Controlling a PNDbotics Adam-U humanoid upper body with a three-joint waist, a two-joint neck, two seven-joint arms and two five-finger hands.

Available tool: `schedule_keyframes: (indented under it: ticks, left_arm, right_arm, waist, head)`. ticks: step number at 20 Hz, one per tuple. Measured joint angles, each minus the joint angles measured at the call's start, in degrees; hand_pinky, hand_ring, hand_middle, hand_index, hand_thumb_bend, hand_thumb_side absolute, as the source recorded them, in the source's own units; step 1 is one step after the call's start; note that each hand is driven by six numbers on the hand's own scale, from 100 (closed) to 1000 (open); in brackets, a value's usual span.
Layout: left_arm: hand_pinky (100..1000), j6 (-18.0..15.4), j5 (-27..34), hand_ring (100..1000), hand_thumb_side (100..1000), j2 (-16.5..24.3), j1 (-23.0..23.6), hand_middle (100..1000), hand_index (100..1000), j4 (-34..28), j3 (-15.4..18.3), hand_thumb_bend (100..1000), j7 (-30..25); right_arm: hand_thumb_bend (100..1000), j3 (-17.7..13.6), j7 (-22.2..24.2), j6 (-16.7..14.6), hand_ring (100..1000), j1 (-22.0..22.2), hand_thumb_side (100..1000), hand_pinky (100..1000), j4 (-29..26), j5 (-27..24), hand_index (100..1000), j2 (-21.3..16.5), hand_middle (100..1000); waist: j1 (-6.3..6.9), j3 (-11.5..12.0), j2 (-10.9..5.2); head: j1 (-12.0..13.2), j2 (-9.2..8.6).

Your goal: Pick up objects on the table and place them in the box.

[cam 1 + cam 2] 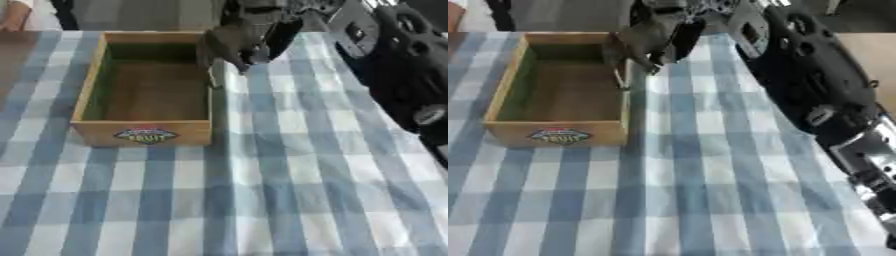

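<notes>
The table (289,190) is covered by a cloth checked in pale blue and white, which fills most of both views. A wooden box (144,132) is set on it toward the far left, its long sides running away from the camera and a coloured label (146,135) fixed on its near wall. Nothing can be seen lying inside the box, where only bare wood is shown. The right arm (815,95) is brought in from the right edge, black with silver parts, and is stretched toward the far edge. The right hand (238,47) is held just beside the box's far right corner, above the cloth; whether its fingers are closed round anything cannot be told. The left hand is not seen. Beyond the table, a grey floor and dark uprights are visible.
</notes>
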Motion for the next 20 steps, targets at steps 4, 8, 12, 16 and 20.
schedule_keyframes:
  ticks: [4,8,12,16,20]
  left_arm:
    - [788,-0.03,0.23,835,619,-0.03,0.0,789,674,0.0,-0.25,100,-0.23]
    - [787,-0.1,0.41,835,619,-0.05,-0.03,788,674,0.0,-0.29,100,-0.36]
    - [787,-0.11,0.47,835,619,-0.21,-0.08,788,674,0.0,-0.57,100,-0.52]
    - [787,-0.2,0.53,836,619,-0.5,-0.19,788,673,0.0,-0.6,100,-0.69]
    - [787,-0.2,0.79,836,619,-0.52,-0.6,788,673,0.0,-0.69,100,-0.81]
  right_arm:
    - [100,-0.62,-1.21,3.04,743,-1.07,200,649,1.59,2.4,258,2.47,393]
    - [100,-0.8,-2.96,5.64,738,-1.81,199,645,2.99,5.0,253,4.93,380]
    - [100,-1.42,-4.78,7.8,733,-2.44,198,636,4.16,7.29,248,6.94,373]
    - [100,-2.35,-7.41,10.94,724,-2.62,197,618,5.56,9.36,245,8.8,356]
    - [100,-2.8,-10.47,14.85,720,-2.63,198,610,7.3,12.13,244,11.3,351]
  waist:
    - [-0.17,0.36,0.0]
    - [-0.21,0.86,0.0]
    - [-0.35,1.21,0.0]
    - [-0.36,1.66,0.01]
    - [-0.48,2.14,0.17]
  head:
    - [-0.29,0.0]
    - [-0.51,0.0]
    - [-0.64,-0.02]
    - [-0.82,-0.24]
    - [-1.14,-0.53]
